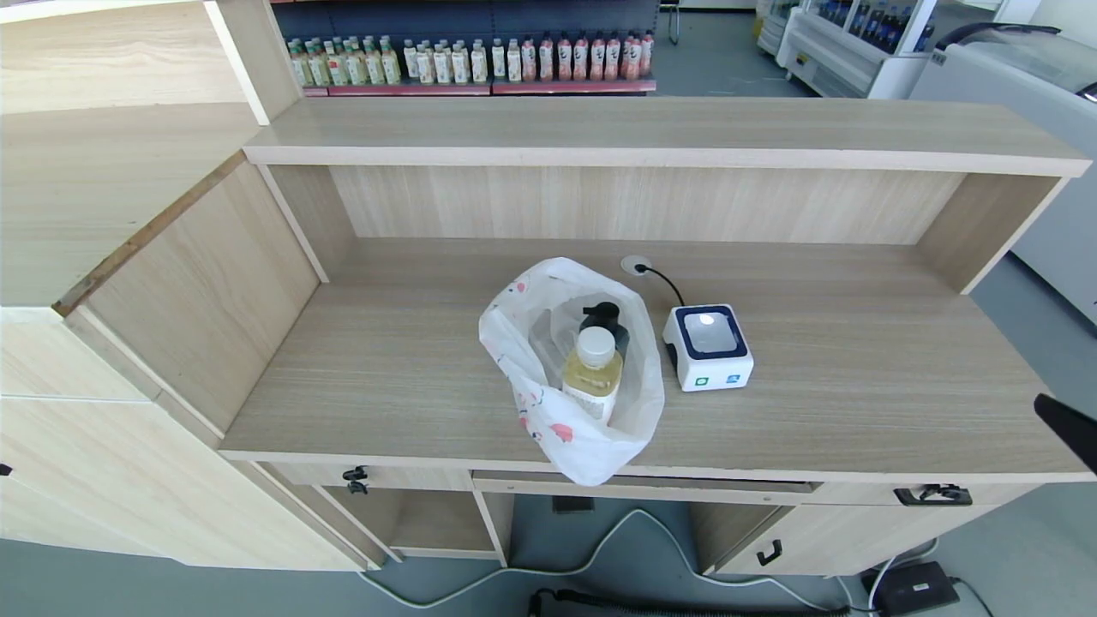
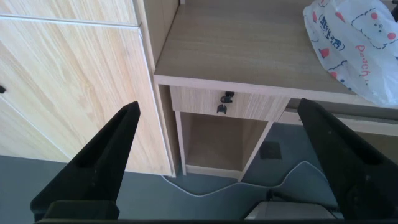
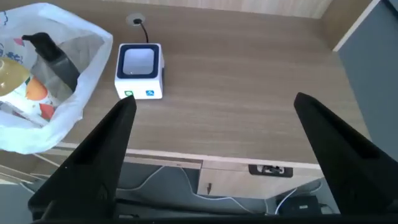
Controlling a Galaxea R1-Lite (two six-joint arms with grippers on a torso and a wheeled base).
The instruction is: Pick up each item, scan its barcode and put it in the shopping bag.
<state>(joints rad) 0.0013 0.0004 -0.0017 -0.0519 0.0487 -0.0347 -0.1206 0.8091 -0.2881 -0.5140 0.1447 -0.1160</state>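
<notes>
Since two bottles [image 1: 591, 368] stand in the shopping bag [image 1: 548, 424] beside the scanner [image 1: 708, 347], I judge everything done; left hand [image 2: 217, 109] and right hand [image 3: 214, 99] hang released.

Inventory, by count: 1 shopping bag [image 1: 591, 446], white plastic; 1 white-capped drink bottle [image 1: 593, 370]; 1 black pump-top bottle [image 1: 604, 319]; 1 barcode scanner [image 1: 708, 347]; 1 worktop [image 1: 857, 377].

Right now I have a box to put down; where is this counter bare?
Two bare stretches of counter: a wide one between the barcode scanner and the right side wall, a smaller one between the shopping bag and the left side panel. The middle is crowded: bag and scanner stand close together, the scanner's cable trailing behind it.
</notes>
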